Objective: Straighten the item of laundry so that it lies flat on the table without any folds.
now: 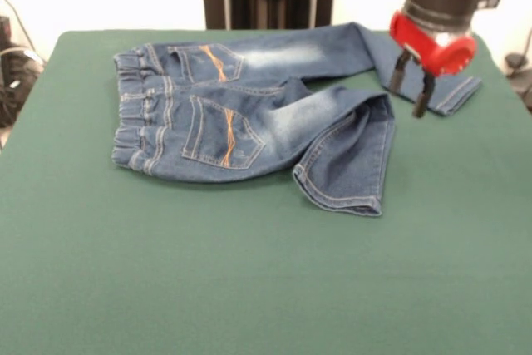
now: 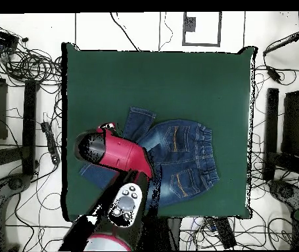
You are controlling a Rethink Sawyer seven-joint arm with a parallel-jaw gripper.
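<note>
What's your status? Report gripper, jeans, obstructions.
Gripper open, empty, above the far leg near its hem. Jeans back-pockets up on table, near leg folded back on itself, not flat. Nothing in the way.

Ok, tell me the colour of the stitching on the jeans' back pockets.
Orange, crossing lines on each pocket of the jeans; clearest in the front view.

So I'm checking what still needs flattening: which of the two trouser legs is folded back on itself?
The nearer leg of the jeans in the front view: it bends toward the camera, while the far leg bends partway along, then runs under the gripper.
</note>
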